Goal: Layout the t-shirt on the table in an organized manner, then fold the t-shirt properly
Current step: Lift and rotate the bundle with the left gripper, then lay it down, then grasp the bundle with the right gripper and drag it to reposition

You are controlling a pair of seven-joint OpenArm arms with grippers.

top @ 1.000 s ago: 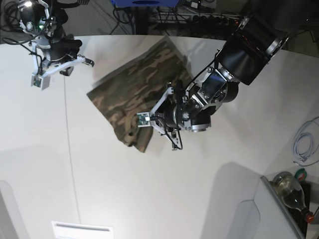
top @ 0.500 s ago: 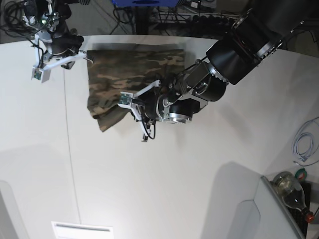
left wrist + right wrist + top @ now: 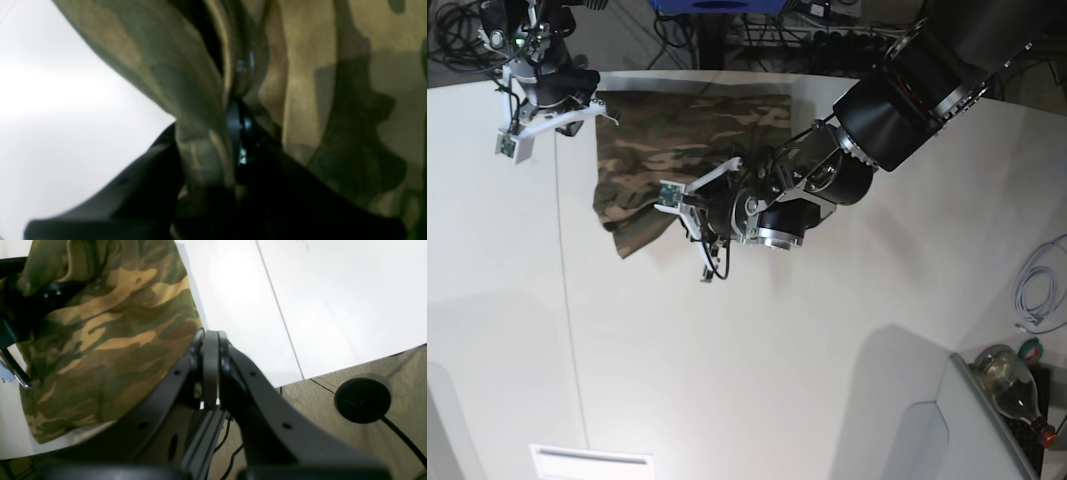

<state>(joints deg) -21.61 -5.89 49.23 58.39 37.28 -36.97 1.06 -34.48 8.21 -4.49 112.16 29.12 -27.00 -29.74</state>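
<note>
A camouflage t-shirt (image 3: 682,135) lies bunched near the far edge of the white table (image 3: 827,350), toward its far left corner, part flat and part gathered in folds. The left claw (image 3: 685,212) is clamped on a fold at the shirt's near edge; the left wrist view shows cloth pinched between its jaws. The right claw (image 3: 599,113), at the shirt's far left corner, has its jaws pressed together; the right wrist view places the shirt's edge right at their tips, but the claw is held above the cloth and is empty. By the look of it, the work is in the laying-out step: the shirt is not yet flat and no fold has begun. The next move calls for opening the left claw to let go of the fold.
</note>
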